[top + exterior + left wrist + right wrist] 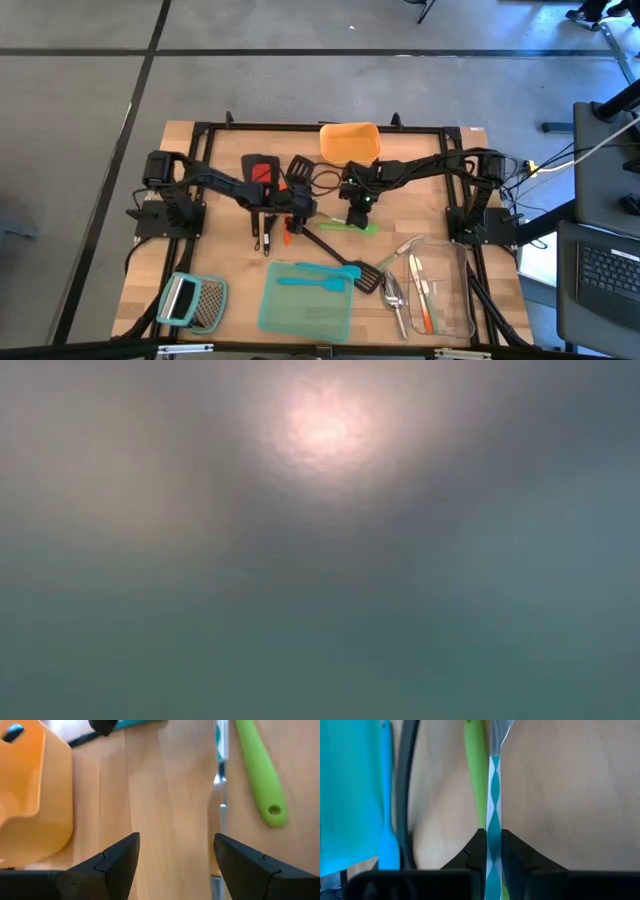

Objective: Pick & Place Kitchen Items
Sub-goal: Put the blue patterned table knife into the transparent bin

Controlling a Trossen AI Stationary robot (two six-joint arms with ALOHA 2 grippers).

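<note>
While the right gripper [492, 865] hangs over the middle of the wooden table [230, 250], its two dark fingers are pinched tight on a slim utensil with a teal-and-white spiral handle [493, 810], which runs straight out between them to a silvery neck. Just beside that handle lies the green spatula [476, 775], flat on the wood and almost parallel to it; whether the two touch I cannot tell. From overhead the green spatula [352, 227] shows just beneath the right gripper [358, 215].

Further toward the front edge, a black turner [345, 260] lies slantwise, its slotted head next to a teal spatula [318, 278] resting across the teal container [300, 310]. To the right, the clear container [455, 300], with silver spoons [395, 295] just to its left, holds other cutlery, one piece orange-handled.

The left gripper [275, 215] sits left of centre, low over the table, its fingers [117, 855] spread wide with the slim utensil's metal end between them and nothing held. An orange container [30, 800] stands close beside it in its wrist view. Behind, that same orange container [350, 142] sits at the far edge, and a grater [195, 300] lies at the front left corner.

The table-height camera gives only a haze.
</note>
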